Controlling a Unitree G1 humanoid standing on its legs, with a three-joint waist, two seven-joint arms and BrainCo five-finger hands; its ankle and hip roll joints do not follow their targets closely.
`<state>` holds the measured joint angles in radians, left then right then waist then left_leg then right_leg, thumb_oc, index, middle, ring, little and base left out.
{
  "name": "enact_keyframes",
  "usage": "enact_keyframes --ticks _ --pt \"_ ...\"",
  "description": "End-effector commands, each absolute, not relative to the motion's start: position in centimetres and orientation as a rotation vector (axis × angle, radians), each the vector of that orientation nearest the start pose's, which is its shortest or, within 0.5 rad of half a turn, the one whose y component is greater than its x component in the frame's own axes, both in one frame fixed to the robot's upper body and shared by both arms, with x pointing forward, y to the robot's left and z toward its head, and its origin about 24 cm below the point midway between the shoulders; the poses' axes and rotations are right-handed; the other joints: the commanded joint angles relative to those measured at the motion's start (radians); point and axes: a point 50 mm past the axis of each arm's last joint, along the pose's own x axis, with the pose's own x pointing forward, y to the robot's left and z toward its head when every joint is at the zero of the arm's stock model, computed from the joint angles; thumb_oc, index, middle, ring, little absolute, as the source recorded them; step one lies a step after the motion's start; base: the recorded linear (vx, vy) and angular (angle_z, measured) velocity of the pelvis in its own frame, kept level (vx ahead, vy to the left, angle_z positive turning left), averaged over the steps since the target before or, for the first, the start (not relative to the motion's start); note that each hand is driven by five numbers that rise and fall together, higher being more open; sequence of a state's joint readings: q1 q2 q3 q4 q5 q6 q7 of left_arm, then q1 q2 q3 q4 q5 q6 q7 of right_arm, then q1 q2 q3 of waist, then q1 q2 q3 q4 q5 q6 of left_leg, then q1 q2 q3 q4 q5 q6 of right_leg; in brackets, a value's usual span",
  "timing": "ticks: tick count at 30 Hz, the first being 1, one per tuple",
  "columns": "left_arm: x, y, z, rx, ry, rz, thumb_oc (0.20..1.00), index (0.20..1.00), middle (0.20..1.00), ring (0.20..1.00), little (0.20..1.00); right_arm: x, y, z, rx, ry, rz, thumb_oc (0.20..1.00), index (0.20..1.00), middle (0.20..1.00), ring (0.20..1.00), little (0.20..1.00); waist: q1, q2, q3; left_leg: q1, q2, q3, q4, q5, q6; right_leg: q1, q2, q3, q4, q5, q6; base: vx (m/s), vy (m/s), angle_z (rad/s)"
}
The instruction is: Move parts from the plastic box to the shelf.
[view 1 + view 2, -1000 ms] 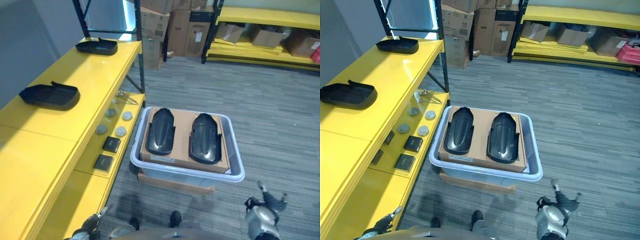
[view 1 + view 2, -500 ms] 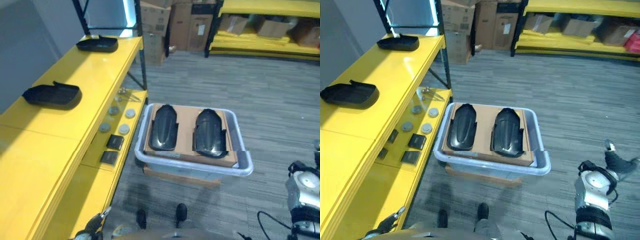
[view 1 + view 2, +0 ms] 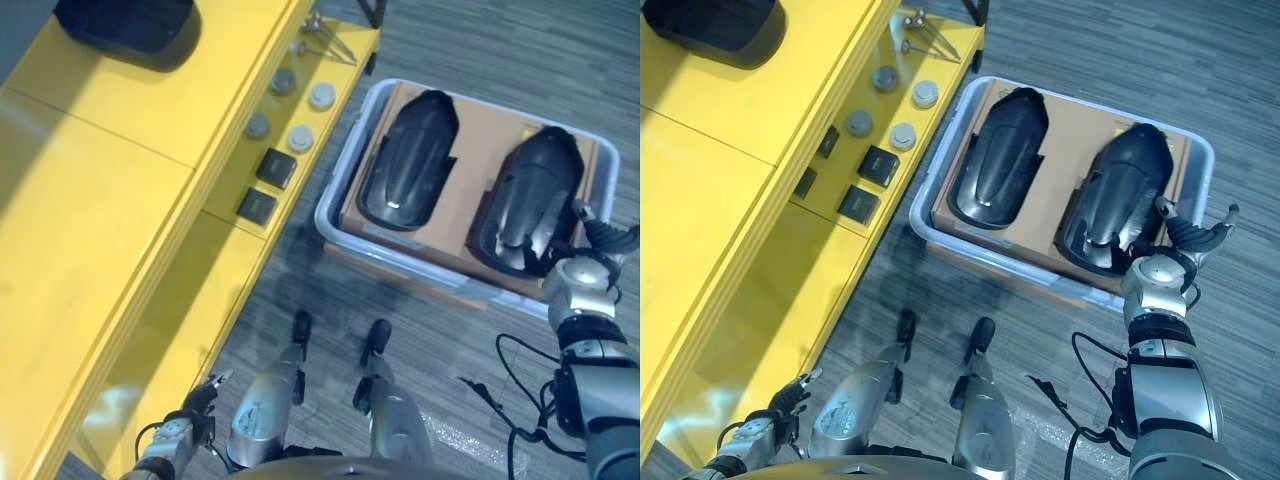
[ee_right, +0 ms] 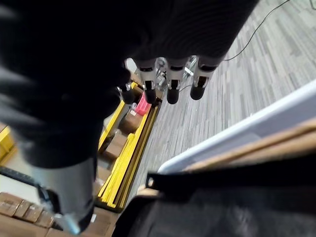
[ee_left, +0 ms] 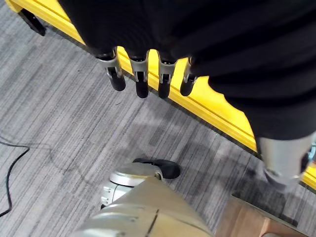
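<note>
Over the plastic box's (image 3: 1200,160) right edge, right hand (image 3: 1185,240) hovers, fingers spread, above a fender-shaped part (image 3: 1115,200): likely light, stiff, glossy; grip its rim.

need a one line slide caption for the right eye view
Open right hand poised over the nearer black part in the plastic box, beside the yellow shelf.

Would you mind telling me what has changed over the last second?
The right hand has moved across from over the floor to the plastic box's right end, open above the right-hand part. Nothing is grasped. Both parts still lie in the box; the left hand stays low.
</note>
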<state>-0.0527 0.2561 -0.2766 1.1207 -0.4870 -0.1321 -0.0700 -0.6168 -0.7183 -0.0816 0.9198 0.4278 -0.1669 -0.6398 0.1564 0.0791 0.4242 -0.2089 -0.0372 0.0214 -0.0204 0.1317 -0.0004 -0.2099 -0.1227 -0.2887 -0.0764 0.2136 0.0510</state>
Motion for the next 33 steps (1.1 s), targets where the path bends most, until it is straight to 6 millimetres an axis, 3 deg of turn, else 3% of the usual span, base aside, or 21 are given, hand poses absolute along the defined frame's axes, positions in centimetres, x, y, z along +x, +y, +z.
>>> enact_keyframes --ticks 1,10,19,20,24,30,31,32,33 --pt "13.9 23.1 -14.1 -0.077 0.920 0.128 1.000 1.000 1.000 1.000 1.000 29.9 -39.2 14.5 -0.241 -0.116 -1.052 1.000 1.000 1.000 1.000 1.000 -0.002 -0.006 -0.076 -0.063 -0.007 -0.083 0.027 -0.025 -0.001 0.016 -0.017 0.011 0.141 -0.154 0.045 0.00 0.054 0.05" --pt "14.8 22.3 -13.8 -0.119 0.868 0.101 1.000 1.000 1.000 1.000 1.000 29.6 -38.9 11.9 -0.263 -0.007 -1.038 1.000 1.000 1.000 1.000 1.000 0.009 -0.011 -0.047 -0.085 -0.010 -0.076 0.046 -0.027 0.005 0.005 -0.024 0.009 0.149 -0.148 0.049 0.00 0.019 0.02" --pt "14.9 22.7 -13.6 -0.106 0.865 0.114 1.000 1.000 1.000 1.000 1.000 29.2 -38.5 10.1 -0.256 0.063 -0.997 1.000 1.000 1.000 1.000 1.000 0.007 -0.019 -0.036 -0.089 -0.007 -0.066 0.046 -0.028 0.006 0.007 -0.021 0.010 0.138 -0.139 0.057 0.00 0.000 0.00" --pt "15.2 22.8 -13.5 -0.101 0.865 0.106 1.000 1.000 1.000 1.000 1.000 29.5 -37.8 8.6 -0.112 0.124 -0.974 1.000 1.000 1.000 1.000 1.000 0.010 -0.019 -0.036 -0.093 -0.009 -0.065 0.050 -0.029 0.006 0.006 -0.024 0.009 0.135 -0.138 0.058 0.00 0.000 0.00" --pt "15.6 22.5 -13.4 -0.093 0.862 0.092 1.000 1.000 1.000 1.000 1.000 29.6 -36.7 6.0 0.001 0.208 -0.952 1.000 1.000 1.000 1.000 1.000 0.024 -0.008 -0.022 -0.108 -0.013 -0.071 0.066 -0.032 0.008 0.001 -0.029 0.002 0.141 -0.139 0.055 0.00 0.000 0.00" --pt "15.9 22.2 -13.4 -0.084 0.860 0.069 1.000 1.000 1.000 1.000 1.000 30.4 -35.7 5.2 -0.004 0.250 -0.932 1.000 1.000 1.000 1.000 1.000 0.041 0.010 -0.008 -0.135 -0.024 -0.080 0.068 -0.024 0.010 -0.018 -0.037 -0.010 0.144 -0.137 0.054 -0.02 0.007 0.06" --pt "16.0 22.3 -13.4 -0.083 0.859 0.061 1.000 1.000 1.000 1.000 1.000 30.6 -35.6 5.5 -0.017 0.248 -0.928 0.404 0.404 0.404 0.404 0.404 0.043 0.013 -0.005 -0.143 -0.027 -0.080 0.070 -0.022 0.010 -0.026 -0.040 -0.011 0.147 -0.136 0.055 -0.06 0.022 0.09" --pt "15.9 22.3 -13.3 -0.083 0.858 0.059 1.000 1.000 1.000 1.000 1.000 30.6 -35.5 5.5 -0.020 0.245 -0.927 0.200 0.200 0.200 0.200 0.200 0.043 0.013 -0.003 -0.147 -0.027 -0.080 0.073 -0.022 0.011 -0.030 -0.041 -0.011 0.149 -0.135 0.055 -0.04 0.012 0.04" --pt "15.9 22.3 -13.3 -0.084 0.857 0.057 1.000 1.000 1.000 1.000 1.000 30.7 -35.5 5.5 -0.019 0.245 -0.926 0.200 0.200 0.200 0.200 0.200 0.043 0.013 -0.003 -0.149 -0.028 -0.080 0.074 -0.022 0.011 -0.032 -0.042 -0.011 0.150 -0.135 0.055 0.00 0.000 0.00"
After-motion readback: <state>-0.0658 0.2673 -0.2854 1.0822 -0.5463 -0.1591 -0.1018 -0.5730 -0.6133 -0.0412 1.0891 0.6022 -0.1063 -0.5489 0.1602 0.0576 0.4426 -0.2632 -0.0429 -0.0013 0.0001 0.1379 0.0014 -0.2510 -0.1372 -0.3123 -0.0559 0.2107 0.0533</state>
